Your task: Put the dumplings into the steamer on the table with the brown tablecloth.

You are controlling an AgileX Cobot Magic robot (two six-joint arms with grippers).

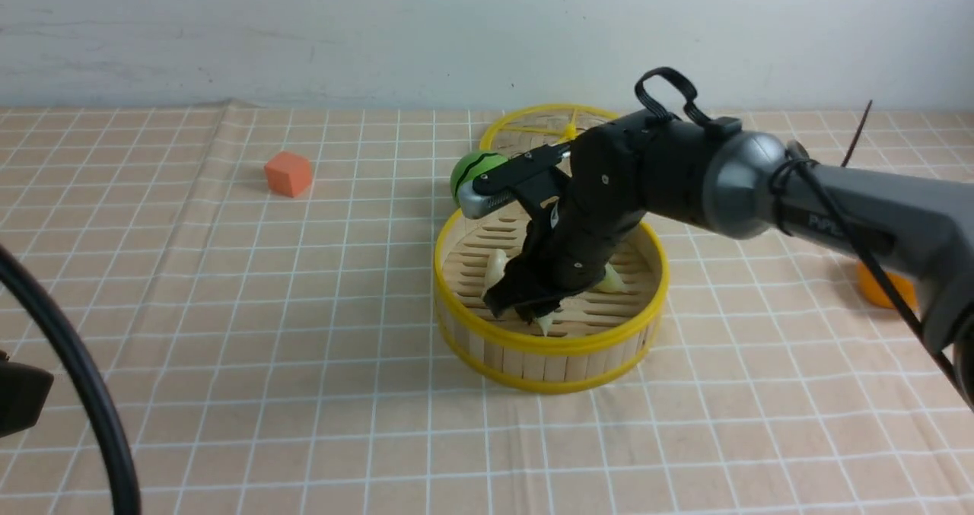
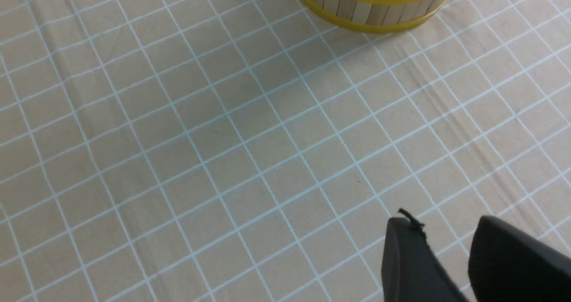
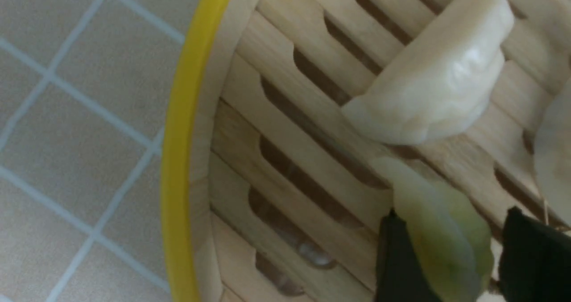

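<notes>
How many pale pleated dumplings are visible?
3 dumplings inside the yellow-rimmed bamboo steamer: one left and one right of the right gripper, one between its jaws. Arm may hide another.

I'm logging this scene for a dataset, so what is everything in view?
steamer: one, bamboo with yellow rims, mid-table
dumplings: three visible, whitish to pale green, inside the steamer
lid: one, yellow, behind the steamer
ball: one, green, at the steamer's far rim
cube: one, orange, left of the steamer
orange thing: one, right edge, partly hidden
tablecloth: one, tan, white grid
left gripper: open, empty
right gripper: inside the steamer, pale green dumpling between its jaws
</notes>
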